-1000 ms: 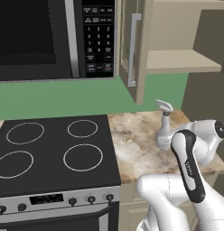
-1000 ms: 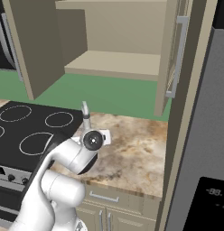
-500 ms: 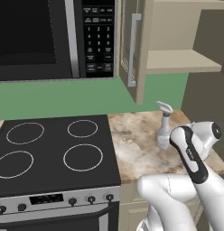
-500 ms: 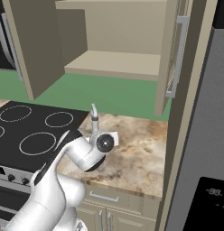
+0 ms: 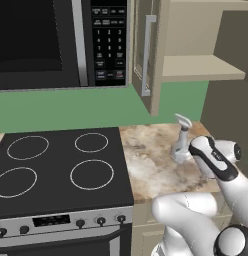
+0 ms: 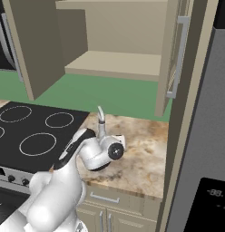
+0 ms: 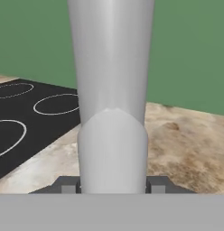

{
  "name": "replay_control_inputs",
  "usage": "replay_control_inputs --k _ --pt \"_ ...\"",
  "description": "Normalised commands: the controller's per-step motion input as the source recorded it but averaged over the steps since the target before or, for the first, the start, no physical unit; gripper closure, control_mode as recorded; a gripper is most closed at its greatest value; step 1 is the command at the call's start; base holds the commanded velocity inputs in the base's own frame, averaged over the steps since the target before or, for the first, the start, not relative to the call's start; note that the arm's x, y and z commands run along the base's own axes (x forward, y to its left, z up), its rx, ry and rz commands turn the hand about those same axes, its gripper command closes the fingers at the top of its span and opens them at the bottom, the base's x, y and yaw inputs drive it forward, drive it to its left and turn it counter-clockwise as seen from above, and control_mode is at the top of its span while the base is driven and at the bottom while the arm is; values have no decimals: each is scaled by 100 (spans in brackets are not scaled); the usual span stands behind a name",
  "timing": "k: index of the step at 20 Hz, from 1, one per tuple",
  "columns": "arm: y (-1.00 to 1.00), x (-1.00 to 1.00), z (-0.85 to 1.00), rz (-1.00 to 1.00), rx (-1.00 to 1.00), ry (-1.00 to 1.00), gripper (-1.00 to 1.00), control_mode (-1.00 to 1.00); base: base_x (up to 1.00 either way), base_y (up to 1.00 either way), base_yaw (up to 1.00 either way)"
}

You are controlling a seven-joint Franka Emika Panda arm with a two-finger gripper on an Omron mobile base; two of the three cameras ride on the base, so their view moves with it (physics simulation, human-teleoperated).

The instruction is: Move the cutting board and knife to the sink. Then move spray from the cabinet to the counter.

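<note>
Left base view: spray [image 5: 181, 142] stands upright over the counter [image 5: 151, 165], right of the stovetop [image 5: 61, 167], nozzle head pointing left and up. The arm's wrist sits just right of the bottle, and the base of the bottle is hidden behind it, so can't tell from here if it rests on the stone. Claw itself is blocked by the wrist here. Cabinet [image 5: 203, 67] above is open, door [image 5: 148, 55] swung out with its bar handle, shelf bare. Microwave [image 5: 61, 42] hangs over the stovetop.

Right base view: spray [image 6: 101, 124] shows as a slim pale neck and head rising just behind the wrist, over the counter [image 6: 141, 154] near the stovetop's [image 6: 32, 136] right edge. Lower bottle hidden by the arm. Cabinet [image 6: 114, 63] open above, doors [image 6: 173, 59] swung to both sides. Dark fridge [image 6: 205, 136] at right. Claw not readable from this angle.

Hand view: spray [image 7: 113, 99] fills the centre, upright, very close. Claw [image 7: 113, 186] is partly spread, with one fingertip [image 7: 68, 185] snug against each side of the bottle's lower body, pinching it. Counter [image 7: 186, 149] lies behind and below, stovetop [image 7: 28, 117] at left with its ring marks, green wall beyond. Bottle's foot is cut off at the bottom, so contact with the stone can't be told.
</note>
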Motion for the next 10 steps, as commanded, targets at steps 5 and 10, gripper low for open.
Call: replay_control_inputs --k 5,10 --pt "0 20 -37 0 0 -11 100 -100 0 0 0" --pt "2 3 -28 0 0 -3 100 -100 0 0 0"
